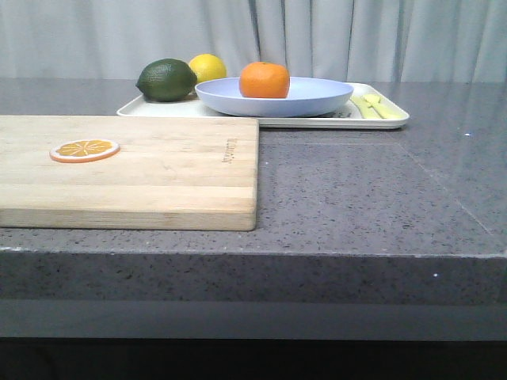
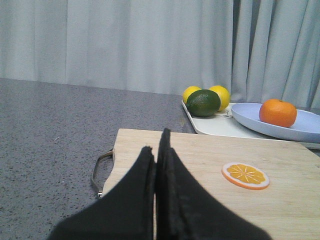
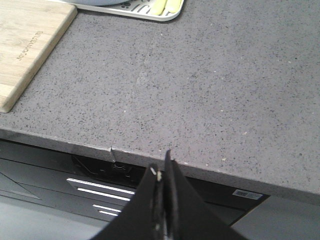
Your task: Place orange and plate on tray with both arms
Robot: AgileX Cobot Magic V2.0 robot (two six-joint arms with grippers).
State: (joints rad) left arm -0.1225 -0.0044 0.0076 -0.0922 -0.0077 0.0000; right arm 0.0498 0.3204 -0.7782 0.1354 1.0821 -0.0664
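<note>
The orange [image 1: 264, 80] rests in the pale lavender-blue plate [image 1: 317, 100], and the plate lies on the white tray [image 1: 390, 120] at the back of the counter. In the left wrist view the orange [image 2: 278, 112], plate [image 2: 305, 131] and tray [image 2: 215, 126] appear beyond the cutting board. My left gripper [image 2: 157, 150] is shut with nothing in it, low over the near end of the board. My right gripper [image 3: 162, 167] is shut and empty, hanging off the counter's front edge, far from the tray [image 3: 140, 11]. Neither gripper shows in the front view.
A wooden cutting board [image 1: 150, 178] with a thin orange slice [image 1: 85, 150] fills the left front of the counter. A dark green fruit [image 1: 166, 80] and a yellow lemon [image 1: 207, 68] sit at the tray's left end. Drawers [image 3: 100, 187] lie below the counter edge.
</note>
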